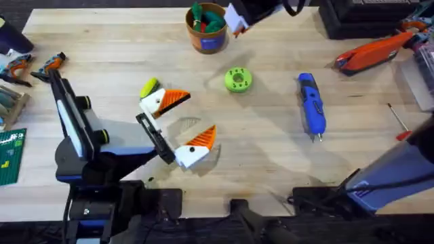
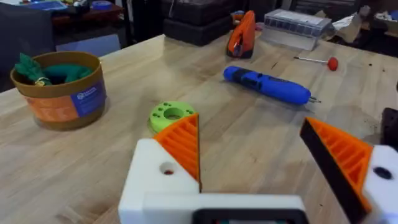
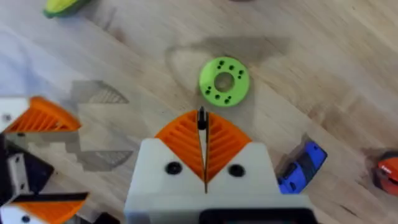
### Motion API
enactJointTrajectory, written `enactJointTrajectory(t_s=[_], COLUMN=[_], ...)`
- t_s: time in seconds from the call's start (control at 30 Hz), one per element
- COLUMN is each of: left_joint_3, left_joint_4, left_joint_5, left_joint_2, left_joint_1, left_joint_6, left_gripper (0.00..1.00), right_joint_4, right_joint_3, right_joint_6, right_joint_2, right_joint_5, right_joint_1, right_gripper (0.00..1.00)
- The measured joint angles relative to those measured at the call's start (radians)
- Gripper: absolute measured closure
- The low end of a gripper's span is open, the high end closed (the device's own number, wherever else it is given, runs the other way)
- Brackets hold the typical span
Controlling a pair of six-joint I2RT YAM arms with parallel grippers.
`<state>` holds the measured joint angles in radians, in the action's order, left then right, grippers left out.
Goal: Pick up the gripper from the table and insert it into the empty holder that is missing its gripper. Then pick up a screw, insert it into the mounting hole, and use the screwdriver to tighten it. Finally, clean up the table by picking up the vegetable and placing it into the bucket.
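Note:
My left gripper [image 1: 201,112] is open wide just above the table's middle. Each of its white blocks carries an orange wedge; one block shows an open round mounting hole [image 2: 168,169]. The yellow-green vegetable [image 1: 149,87] lies on the table right beside the farther finger. My right gripper [image 3: 203,124] hangs high over the far side [image 1: 235,18], shut on a thin dark screw [image 3: 202,118], above the lime-green disc [image 3: 224,81]. The blue screwdriver [image 1: 312,105] lies to the right of the disc. The orange-brown bucket [image 1: 207,37] stands at the far edge with green toys inside.
A thin rod with a red handle [image 1: 399,120] and an orange tool [image 1: 373,53] lie at the right, beside a clear box [image 1: 424,74]. Clutter sits along the table's left edge [image 1: 13,68]. Bare wood stretches between the left gripper and the screwdriver.

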<state>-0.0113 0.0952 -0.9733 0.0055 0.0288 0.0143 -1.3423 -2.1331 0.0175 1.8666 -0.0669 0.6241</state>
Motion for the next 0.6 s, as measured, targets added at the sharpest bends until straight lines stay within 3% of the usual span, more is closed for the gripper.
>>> enactJointTrajectory(t_s=[0.6], left_joint_3=[0.0], left_joint_4=[0.0], left_joint_5=[0.0], left_joint_2=[0.0], left_joint_1=[0.0], left_joint_6=[0.0], left_gripper=[0.015], right_joint_4=[-0.042], right_joint_3=[-0.01], right_joint_6=[-0.25], right_joint_2=[-0.028], right_joint_5=[0.0], right_joint_1=[0.329], right_gripper=[0.995])
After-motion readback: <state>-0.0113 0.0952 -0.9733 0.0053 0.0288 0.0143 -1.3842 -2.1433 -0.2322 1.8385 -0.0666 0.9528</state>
